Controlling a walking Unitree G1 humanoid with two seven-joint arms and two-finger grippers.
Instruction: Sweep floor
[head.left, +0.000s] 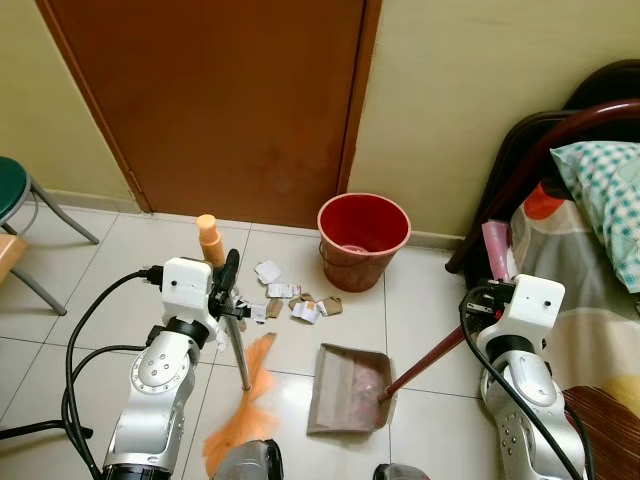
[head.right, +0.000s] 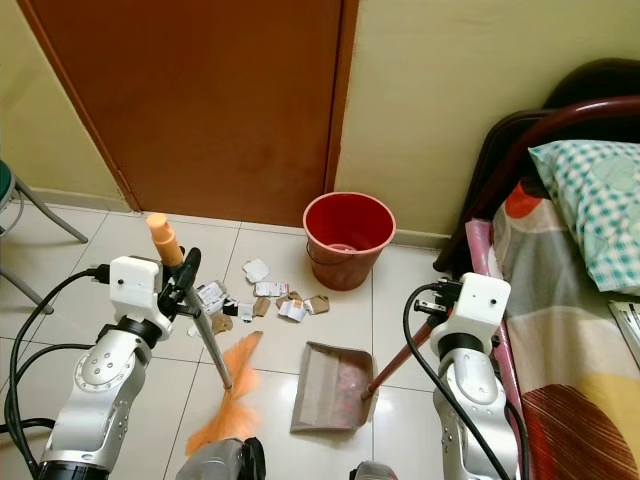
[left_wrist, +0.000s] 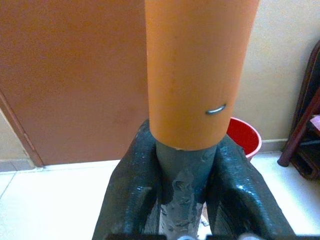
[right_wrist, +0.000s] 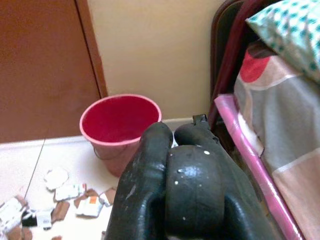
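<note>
Our left hand (left_wrist: 182, 200) clamps broom (head.left: 240, 350) behind paper scraps (head.left: 290, 300); right hand (right_wrist: 185, 195) grips dustpan (head.left: 348, 388) handle, pan angled to catch them.

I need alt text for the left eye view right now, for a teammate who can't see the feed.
The left claw grips a broom with orange bristles on the tiled floor, beside a brown dustpan whose red handle the right claw holds. Paper scraps lie ahead, before a red bucket by a brown door; a bed stands on the right.
</note>
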